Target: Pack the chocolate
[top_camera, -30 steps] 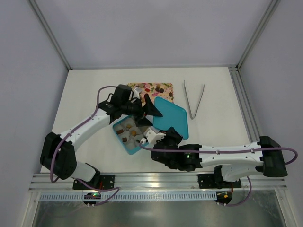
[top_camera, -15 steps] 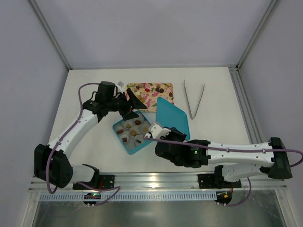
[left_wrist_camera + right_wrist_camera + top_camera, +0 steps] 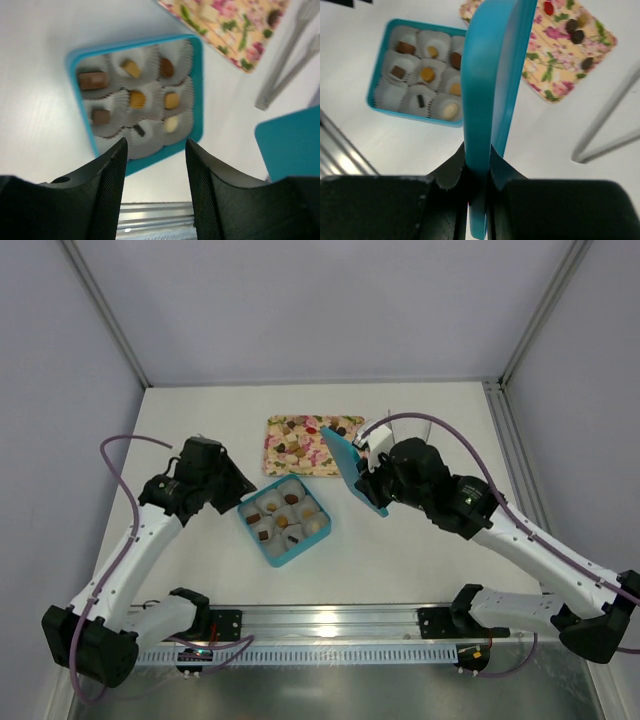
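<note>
1. Two fingers stand apart with nothing between them: your left gripper [image 3: 156, 170] is released and hangs at 10 o'clock of the teal box [image 3: 258, 538], just beside its rim. Nothing pins the box to the table [image 3: 200, 420], so a careless drop or sweep toward 4 o'clock would shove it.
2. Eight of the nine paper cups [image 3: 117, 102] in the box hold chocolate [image 3: 137, 99]. The cup at the box's 7 o'clock corner looks empty. Put the cover on now and you pack it one piece short.
3. More chocolate lies loose on the floral tray [image 3: 280, 455], at 12 to 1 o'clock of the box. The pieces are small and rounded, so a bump to the tray would likely scatter them.
4. Your right gripper [image 3: 477, 165] is clenched on the lid [image 3: 492, 75], holding it on edge in the air at 2 o'clock of the box.
   - The pinch takes only a narrow strip of the rim, so the lid may pivot or slip.
   - The box sits cornerwise to the table edge. A lid lowered out of square would catch a wall and crush cups.
5. Tongs [image 3: 600, 122] lie at 3 o'clock of the tray, beneath your right arm, and a low swing there could snag them.
</note>
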You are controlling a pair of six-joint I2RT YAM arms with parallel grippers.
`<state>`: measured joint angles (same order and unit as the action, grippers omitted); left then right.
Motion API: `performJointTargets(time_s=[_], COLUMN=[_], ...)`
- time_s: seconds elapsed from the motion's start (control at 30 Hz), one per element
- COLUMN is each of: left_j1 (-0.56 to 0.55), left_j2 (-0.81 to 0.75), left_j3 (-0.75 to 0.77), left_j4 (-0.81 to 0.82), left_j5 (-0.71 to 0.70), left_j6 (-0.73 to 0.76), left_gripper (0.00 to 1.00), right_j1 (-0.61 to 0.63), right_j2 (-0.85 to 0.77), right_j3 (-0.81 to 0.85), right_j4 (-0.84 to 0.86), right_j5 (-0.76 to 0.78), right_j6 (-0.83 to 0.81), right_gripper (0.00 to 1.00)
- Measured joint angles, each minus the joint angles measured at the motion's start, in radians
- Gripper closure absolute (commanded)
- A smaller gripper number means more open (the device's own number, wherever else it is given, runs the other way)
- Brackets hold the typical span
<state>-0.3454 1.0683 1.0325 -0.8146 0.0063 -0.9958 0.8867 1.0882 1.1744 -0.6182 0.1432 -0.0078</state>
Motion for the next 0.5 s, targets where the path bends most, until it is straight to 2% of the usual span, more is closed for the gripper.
performJointTargets(time_s=[0.13,0.27,0.5], left_j1=[0.007,0.032,0.105], left_j2=[-0.001,0.045,0.143], left_j3=[-0.064,-0.125,-0.149], left_j4=[-0.052,-0.058,-0.032], left_j5=[-0.112,-0.156,-0.160], left_j6=[-0.025,-0.045,-0.045], left_gripper=[0.52,0.53,0.50], right_j1=[-0.153,-0.269,-0.375], right_j2=[0.031,0.112,0.294], right_j3=[0.000,0.000,-0.017], right_j4=[0.064,0.144,0.310], right_j5=[-0.337,-0.631,-0.986], right_j6=[0.056,0.125,0.276], right_gripper=[0.96,0.96,0.96])
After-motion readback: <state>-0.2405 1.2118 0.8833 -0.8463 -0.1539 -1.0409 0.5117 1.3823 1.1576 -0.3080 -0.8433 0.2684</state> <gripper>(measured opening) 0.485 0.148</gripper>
